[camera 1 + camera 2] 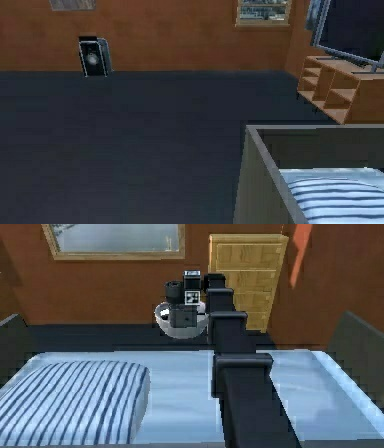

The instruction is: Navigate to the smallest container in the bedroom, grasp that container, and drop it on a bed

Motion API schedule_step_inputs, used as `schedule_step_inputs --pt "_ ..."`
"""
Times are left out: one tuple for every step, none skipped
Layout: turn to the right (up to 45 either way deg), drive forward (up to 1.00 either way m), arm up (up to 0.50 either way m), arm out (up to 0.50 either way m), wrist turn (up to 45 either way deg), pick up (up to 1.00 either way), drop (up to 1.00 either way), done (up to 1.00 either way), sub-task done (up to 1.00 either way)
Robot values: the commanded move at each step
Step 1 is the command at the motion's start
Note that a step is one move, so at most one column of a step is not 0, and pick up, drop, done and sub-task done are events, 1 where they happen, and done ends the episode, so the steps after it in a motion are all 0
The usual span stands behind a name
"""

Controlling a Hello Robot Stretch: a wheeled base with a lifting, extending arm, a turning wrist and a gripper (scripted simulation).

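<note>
The dark two-finger gripper holds a shiny grey round bowl, hanging clear just above the far edge of the pale blue bed. A blue-and-white striped pillow lies toward the arm side view's left

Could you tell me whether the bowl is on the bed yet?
Not yet: the bowl hangs at the jaws, clear of the bed.

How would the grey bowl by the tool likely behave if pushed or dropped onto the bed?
The bowl looks rigid and glossy, so probably slippery. Its rounded underside may rock or roll, though the bed looks soft enough to damp that.
</note>
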Motion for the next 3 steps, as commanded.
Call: schedule_step_inputs --pt "0.0 0.00 -0.16 0.00 0.0 0.00 0.00 0.00 0.00" --pt "0.0 0.00 -0.32 0.00 0.0 0.00 0.00 0.00 0.00" --pt "0.0 0.00 0.00 0.00 0.0 0.00 1.00 0.00 0.00"
